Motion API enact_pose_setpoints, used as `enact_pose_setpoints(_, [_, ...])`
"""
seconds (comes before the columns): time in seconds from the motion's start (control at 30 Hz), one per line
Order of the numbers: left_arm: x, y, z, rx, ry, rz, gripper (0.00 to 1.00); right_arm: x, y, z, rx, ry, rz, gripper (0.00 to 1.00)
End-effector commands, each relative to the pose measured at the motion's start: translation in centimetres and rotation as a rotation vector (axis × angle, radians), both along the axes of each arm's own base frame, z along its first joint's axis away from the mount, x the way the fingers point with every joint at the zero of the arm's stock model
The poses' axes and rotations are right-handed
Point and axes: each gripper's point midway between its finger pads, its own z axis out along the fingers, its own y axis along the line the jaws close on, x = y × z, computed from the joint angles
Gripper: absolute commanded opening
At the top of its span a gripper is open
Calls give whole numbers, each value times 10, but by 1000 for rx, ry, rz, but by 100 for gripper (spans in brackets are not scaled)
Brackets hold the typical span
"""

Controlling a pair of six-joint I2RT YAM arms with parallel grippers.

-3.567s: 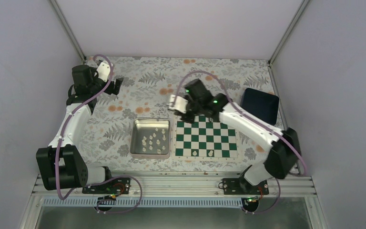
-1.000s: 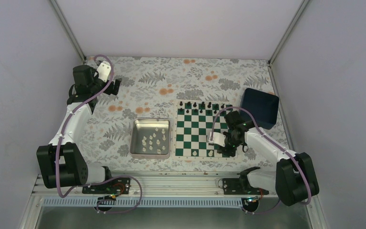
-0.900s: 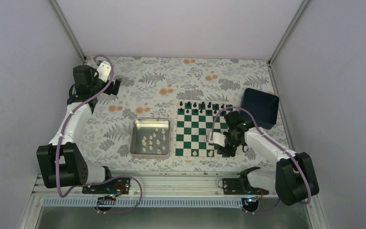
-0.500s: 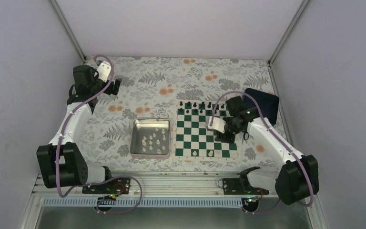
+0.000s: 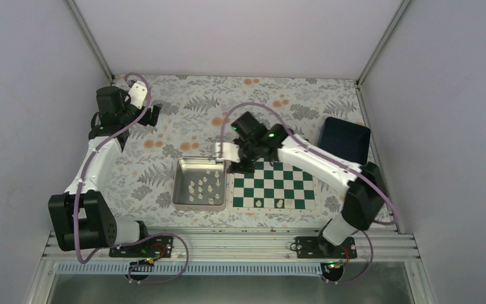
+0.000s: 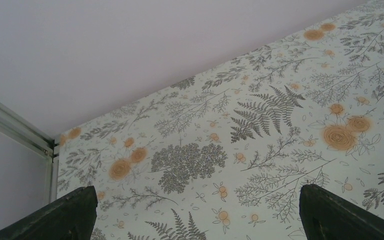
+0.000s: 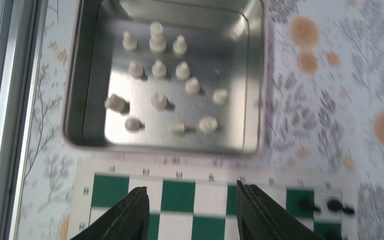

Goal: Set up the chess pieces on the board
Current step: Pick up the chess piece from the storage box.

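Note:
The green and white board (image 5: 291, 183) lies right of centre, with two cream-white chess pieces (image 5: 280, 203) on its near row. Two black pieces (image 7: 335, 205) show at the board's far edge in the right wrist view. Several white pieces (image 5: 205, 183) (image 7: 159, 70) stand in the silver tray. My right gripper (image 5: 239, 166) (image 7: 190, 187) hovers over the board's far left corner, beside the tray, open with nothing between its fingers. At the far left of the table, my left gripper (image 5: 155, 114) (image 6: 197, 187) is open wide and empty above the floral cloth.
The silver tray (image 5: 180, 183) (image 7: 87, 75) sits just left of the board (image 7: 107, 190). A dark blue box (image 5: 345, 139) stands at the far right. Side walls close in the table on both sides.
My right arm has swung from the board's near right corner to its far left corner by the tray, and its jaws have widened. The left arm has not moved.

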Motion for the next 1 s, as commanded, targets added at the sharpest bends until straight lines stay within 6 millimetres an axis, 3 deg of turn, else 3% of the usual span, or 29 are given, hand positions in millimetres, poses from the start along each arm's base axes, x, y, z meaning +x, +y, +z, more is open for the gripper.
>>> enact_pose_setpoints(0.0, [-3,-3,16,-15,-38,-17,100,4,56,-10,21,-18,7,46])
enact_pose_setpoints(0.27, [-2,-5,15,-25,-35,-27,100,-3,125,-39,35,0,101,44])
enact_pose_setpoints(0.43, [-2,-5,18,-24,-42,-29,100,-17,151,-61,8,15,167,42])
enact_pose_setpoints(0.7, [-3,-6,17,-24,-43,-33,100,-34,169,-84,-15,68,226,38])
enact_pose_setpoints(0.97, [-3,-8,15,-25,-41,-42,100,-36,167,-106,-64,77,231,33])
